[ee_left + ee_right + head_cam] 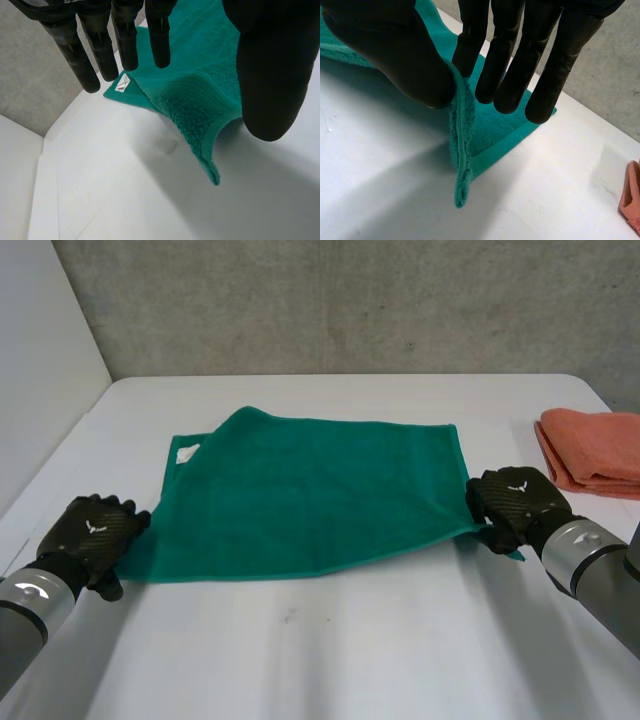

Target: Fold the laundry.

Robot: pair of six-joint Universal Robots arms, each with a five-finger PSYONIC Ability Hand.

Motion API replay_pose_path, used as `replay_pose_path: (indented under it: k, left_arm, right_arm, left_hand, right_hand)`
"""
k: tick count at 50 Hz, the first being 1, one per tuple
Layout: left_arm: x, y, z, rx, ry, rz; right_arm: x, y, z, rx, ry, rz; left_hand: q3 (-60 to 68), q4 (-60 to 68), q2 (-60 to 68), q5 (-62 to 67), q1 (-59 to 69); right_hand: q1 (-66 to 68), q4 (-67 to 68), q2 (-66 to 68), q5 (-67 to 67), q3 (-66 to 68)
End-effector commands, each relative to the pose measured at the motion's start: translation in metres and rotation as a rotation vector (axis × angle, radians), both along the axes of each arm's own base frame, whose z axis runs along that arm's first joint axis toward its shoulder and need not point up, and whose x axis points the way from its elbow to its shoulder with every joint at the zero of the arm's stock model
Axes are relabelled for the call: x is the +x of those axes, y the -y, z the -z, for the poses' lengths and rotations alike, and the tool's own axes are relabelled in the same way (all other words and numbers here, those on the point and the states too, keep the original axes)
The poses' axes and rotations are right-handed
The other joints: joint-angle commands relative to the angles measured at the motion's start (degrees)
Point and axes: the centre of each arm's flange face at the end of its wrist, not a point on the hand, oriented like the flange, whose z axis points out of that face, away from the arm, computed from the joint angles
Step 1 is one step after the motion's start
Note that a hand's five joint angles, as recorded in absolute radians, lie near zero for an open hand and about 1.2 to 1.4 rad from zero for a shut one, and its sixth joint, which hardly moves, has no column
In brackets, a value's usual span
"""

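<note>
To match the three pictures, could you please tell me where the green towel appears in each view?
Head view: green towel spread mid-table, between left hand and right hand.
Left wrist view: its lifted corner, at the left hand's thumb.
Right wrist view: its corner pinched by the right hand.
Shared landmark: white table.

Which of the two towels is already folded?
The orange towel, lying in stacked layers at the table's right edge. The green towel is spread out, with the left hand and right hand each pinching a near corner.
</note>
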Motion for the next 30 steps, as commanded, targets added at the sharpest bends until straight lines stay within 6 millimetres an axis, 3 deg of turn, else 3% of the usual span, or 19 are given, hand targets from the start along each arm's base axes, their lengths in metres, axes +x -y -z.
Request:
replay_pose_path:
  k: [1, 10, 21, 30]
  left_arm:
    - [0.003, 0.010, 0.008, -0.008, -0.005, -0.013]
    - [0.004, 0.022, 0.024, -0.005, -0.004, -0.014]
    - [0.003, 0.027, 0.025, -0.012, -0.006, -0.007]
    - [0.001, 0.040, 0.023, -0.025, -0.010, 0.004]
  right_arm:
    - [0.000, -0.002, 0.002, 0.007, -0.001, -0.005]
    - [0.000, -0.002, 0.002, 0.008, 0.000, -0.005]
    - [0.000, -0.002, 0.002, 0.006, 0.000, -0.008]
    - [0.000, 0.003, -0.003, -0.019, -0.003, -0.004]
  left_hand:
    - [3.95, 4.40, 4.00, 4.07, 3.30]
    - [7.15, 7.59, 7.19, 7.26, 6.49]
    - [15.05, 15.49, 15.09, 15.16, 14.39]
    - [51.20, 51.64, 51.24, 51.31, 50.54]
  right_hand:
    - [23.65, 11.96, 12.84, 13.12, 12.45]
    - [23.65, 11.96, 12.84, 13.12, 12.45]
    - [23.65, 11.96, 12.84, 13.12, 12.45]
    - [23.65, 11.96, 12.84, 13.12, 12.45]
